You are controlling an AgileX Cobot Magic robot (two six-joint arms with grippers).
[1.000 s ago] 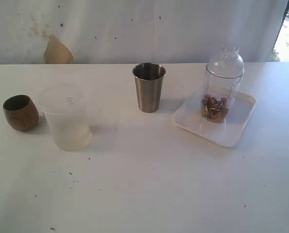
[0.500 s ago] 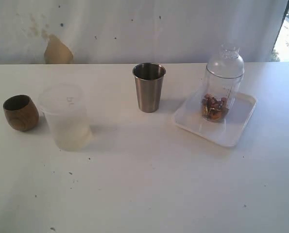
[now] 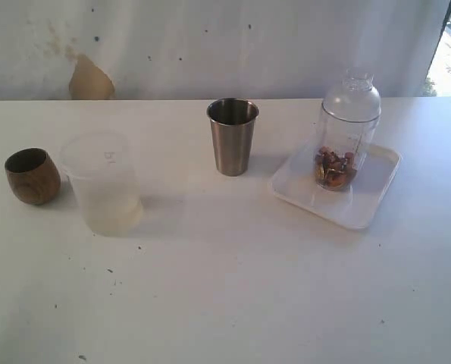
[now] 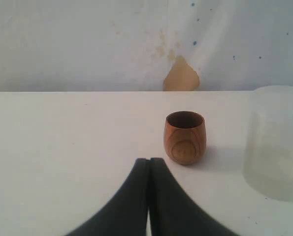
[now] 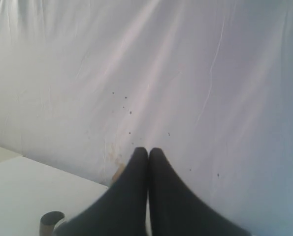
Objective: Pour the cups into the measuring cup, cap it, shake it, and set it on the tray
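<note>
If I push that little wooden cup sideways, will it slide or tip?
The wooden cup is squat, so a low push would probably slide it rather than tip it. Its belly is rounded, so once over it would likely roll. That smooth curve may slip in a pinch.

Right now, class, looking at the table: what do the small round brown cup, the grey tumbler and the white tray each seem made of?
Brown cup: wood, smooth finish; curved grain rings show on its side.
Grey tumbler: metal, probably steel, brushed; dull sheen with soft reflections.
White tray: likely plastic, faintly glossy; thin moulded rim, rounded corners.
</note>
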